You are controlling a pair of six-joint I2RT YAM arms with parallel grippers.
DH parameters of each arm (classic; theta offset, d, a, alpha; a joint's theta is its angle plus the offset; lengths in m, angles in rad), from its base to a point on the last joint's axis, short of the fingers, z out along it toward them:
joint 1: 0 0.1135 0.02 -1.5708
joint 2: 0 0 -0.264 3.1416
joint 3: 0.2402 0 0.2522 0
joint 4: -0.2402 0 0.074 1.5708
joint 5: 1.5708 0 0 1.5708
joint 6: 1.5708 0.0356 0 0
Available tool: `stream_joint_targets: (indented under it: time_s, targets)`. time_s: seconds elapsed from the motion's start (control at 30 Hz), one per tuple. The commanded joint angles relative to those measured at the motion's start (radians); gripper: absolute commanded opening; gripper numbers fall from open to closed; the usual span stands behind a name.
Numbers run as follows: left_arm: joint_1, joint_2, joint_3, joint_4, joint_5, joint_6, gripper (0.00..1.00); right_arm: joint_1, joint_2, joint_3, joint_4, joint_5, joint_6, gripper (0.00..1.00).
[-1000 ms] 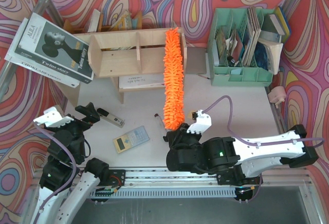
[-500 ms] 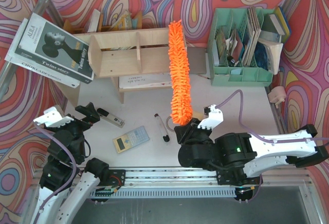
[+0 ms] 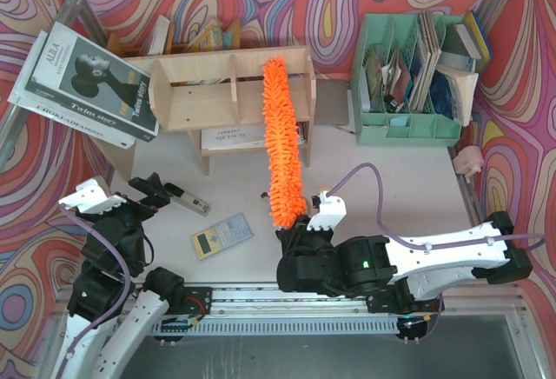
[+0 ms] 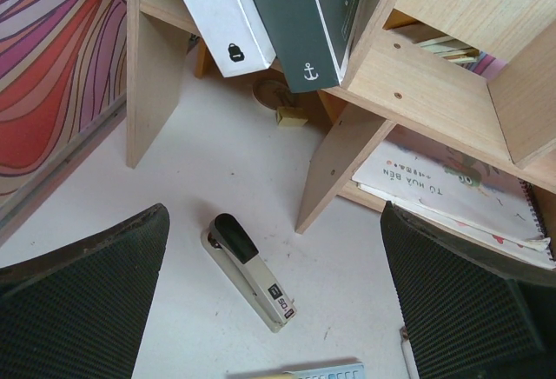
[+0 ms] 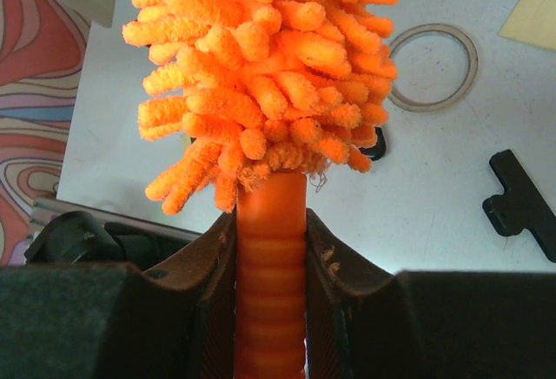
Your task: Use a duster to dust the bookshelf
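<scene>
The plywood bookshelf point(image 3: 204, 92) stands at the back left of the table, and its legs and lower shelf show in the left wrist view point(image 4: 434, 83). The orange duster point(image 3: 281, 140) lies over it, its shaggy head reaching the top of the right compartment. My right gripper point(image 3: 295, 227) is shut on the duster's ribbed orange handle point(image 5: 271, 266), just below the head. My left gripper point(image 3: 156, 189) is open and empty at the near left, above a stapler point(image 4: 252, 270).
A stack of books point(image 3: 87, 83) leans on the shelf's left end. A mint-green file organiser point(image 3: 408, 83) stands back right. A calculator point(image 3: 221, 235) and the stapler point(image 3: 187, 198) lie on the table near left. A ring point(image 5: 433, 66) and black clip point(image 5: 521, 201) lie below the duster.
The duster head has swung left from the shelf's right end to over the right compartment. My right arm shifted left with it. The left arm has not moved.
</scene>
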Motion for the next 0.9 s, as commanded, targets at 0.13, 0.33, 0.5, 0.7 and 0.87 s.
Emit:
stream_joint_targets:
  time_s: [0.13, 0.33, 0.5, 0.7, 0.87]
  targets:
    - [0.004, 0.010, 0.013, -0.003, 0.008, -0.002, 0.98, 0.001, -0.059, 0.012, 0.207, 0.049, -0.324, 0.00]
    - [0.005, 0.004, 0.014, -0.004, 0.009, -0.002, 0.98, 0.000, -0.166, 0.079, 0.158, 0.136, -0.504, 0.00]
    - [0.004, 0.005, 0.010, 0.000, 0.012, -0.002, 0.98, 0.000, -0.256, 0.099, 0.037, 0.195, -0.514, 0.00]
    - [0.005, 0.030, 0.013, 0.002, 0.020, -0.002, 0.98, -0.001, -0.341, 0.034, -0.065, 0.207, -0.451, 0.00]
    - [0.006, 0.033, 0.011, 0.001, 0.009, 0.001, 0.98, -0.011, -0.356, 0.002, -0.255, 0.226, -0.245, 0.00]
